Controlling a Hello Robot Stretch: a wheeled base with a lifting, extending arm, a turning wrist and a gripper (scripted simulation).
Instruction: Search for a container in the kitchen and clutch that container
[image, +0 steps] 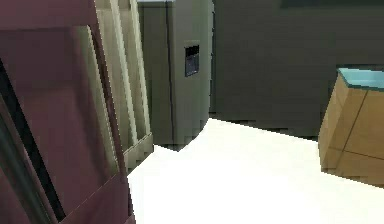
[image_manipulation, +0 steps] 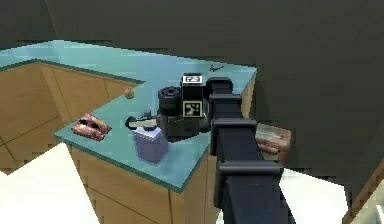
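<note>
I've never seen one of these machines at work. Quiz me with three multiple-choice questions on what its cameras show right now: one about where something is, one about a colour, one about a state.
1. Where does the pale purple container stand?
A. On the white floor
B. On the countertop
C. On a wall shelf

2. What colour is the countertop's surface?
A. Teal
B. Red
C. Black

3. What state is the door of the grey fridge in?
A. Swung wide open
B. Lying on the floor
C. Closed

Answers:
1 B: the arm side view shows it resting on the counter's surface near the front edge.
2 A: the top is blue-green above wooden cabinet fronts.
3 C: the fridge's front is flat and unbroken, with its dark dispenser panel facing out.
</note>
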